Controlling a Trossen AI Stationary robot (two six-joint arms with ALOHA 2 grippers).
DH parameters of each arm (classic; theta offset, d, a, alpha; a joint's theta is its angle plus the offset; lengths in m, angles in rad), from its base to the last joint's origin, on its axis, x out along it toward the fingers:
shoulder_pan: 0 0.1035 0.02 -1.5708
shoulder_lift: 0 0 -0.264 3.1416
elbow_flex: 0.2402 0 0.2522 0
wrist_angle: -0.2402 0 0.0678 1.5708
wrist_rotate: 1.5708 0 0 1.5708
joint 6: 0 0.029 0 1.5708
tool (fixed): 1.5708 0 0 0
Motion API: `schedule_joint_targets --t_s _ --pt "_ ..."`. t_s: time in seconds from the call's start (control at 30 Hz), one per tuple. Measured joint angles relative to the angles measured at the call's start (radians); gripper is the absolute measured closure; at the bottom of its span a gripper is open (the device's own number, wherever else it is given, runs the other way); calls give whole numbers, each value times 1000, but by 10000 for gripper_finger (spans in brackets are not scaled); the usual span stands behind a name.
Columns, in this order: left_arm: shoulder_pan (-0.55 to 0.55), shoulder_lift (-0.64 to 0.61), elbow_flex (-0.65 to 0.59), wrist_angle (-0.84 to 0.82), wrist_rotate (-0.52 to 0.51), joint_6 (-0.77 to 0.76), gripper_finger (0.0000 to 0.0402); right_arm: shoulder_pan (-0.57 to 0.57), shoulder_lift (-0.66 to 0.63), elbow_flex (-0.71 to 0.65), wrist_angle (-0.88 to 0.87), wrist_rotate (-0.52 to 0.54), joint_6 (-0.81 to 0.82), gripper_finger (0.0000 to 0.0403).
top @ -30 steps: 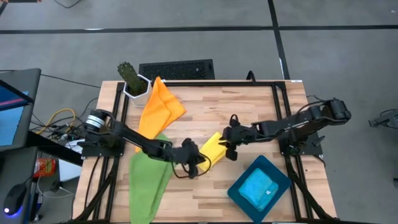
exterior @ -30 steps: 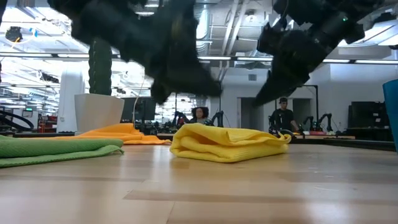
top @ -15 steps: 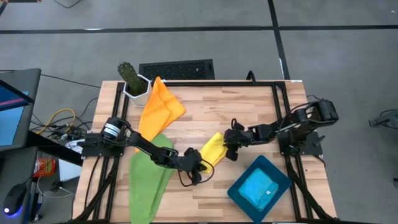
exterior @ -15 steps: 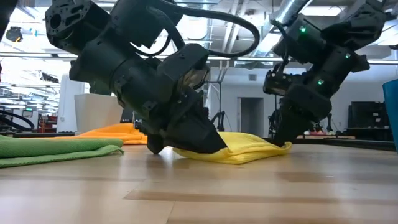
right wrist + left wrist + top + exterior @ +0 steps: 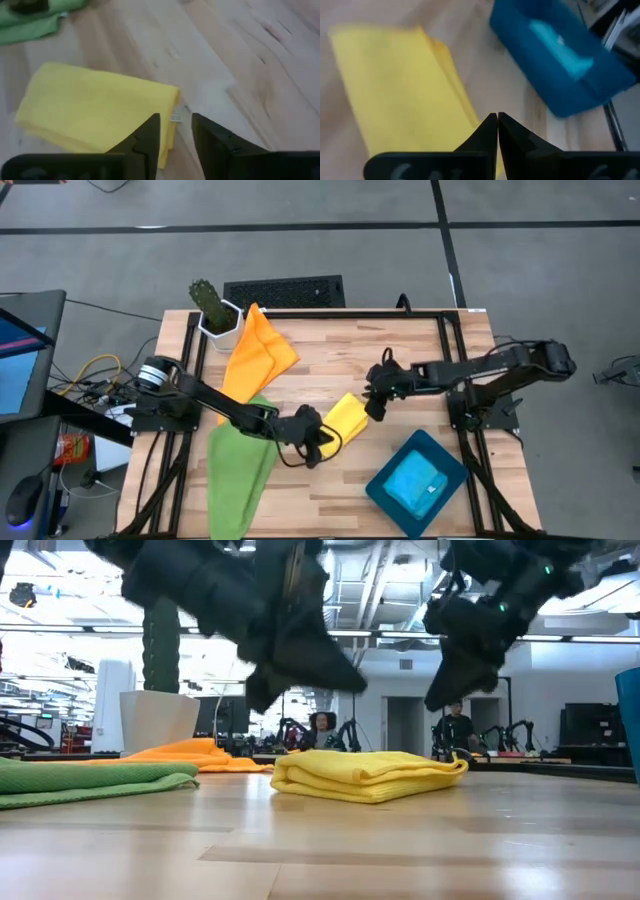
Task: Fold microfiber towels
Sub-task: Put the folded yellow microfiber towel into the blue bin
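Note:
The yellow towel (image 5: 347, 418) lies folded into a small pad on the table's middle; it also shows in the low view (image 5: 365, 775). My left gripper (image 5: 322, 442) is shut and empty, raised just above the towel's near-left end (image 5: 350, 688) (image 5: 497, 122). My right gripper (image 5: 375, 405) is slightly open and empty, raised above the towel's far-right end (image 5: 435, 705) (image 5: 175, 125). The green towel (image 5: 240, 465) and the orange towel (image 5: 258, 350) lie loose at the table's left. The light blue towel (image 5: 418, 485) lies folded in the teal tray (image 5: 385, 485).
A white pot with a cactus (image 5: 212, 308) stands at the far left corner. The teal tray sits at the near right, close to the yellow towel. Bare wood (image 5: 400, 345) lies at the far right and middle.
Both grippers went down onto the two ends of the yellow towel and have risen clear of it again. The towel stays folded where it lay, a little flatter at its left end.

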Motion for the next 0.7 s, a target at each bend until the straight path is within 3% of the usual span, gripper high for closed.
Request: schedule_joint_targets --t_s 0.13,0.33,0.53,0.7 --pt "14 -45 0 -88 -40 49 380 -11 72 111 -151 -25 -60 210" --pt "50 -80 0 -134 74 29 323 -54 252 238 -242 -84 1 126" --pt "56 -144 0 -174 70 23 257 -66 414 264 -244 -110 129 112" --pt "56 -220 1 -301 -22 21 221 -66 486 271 -212 -115 139 114"
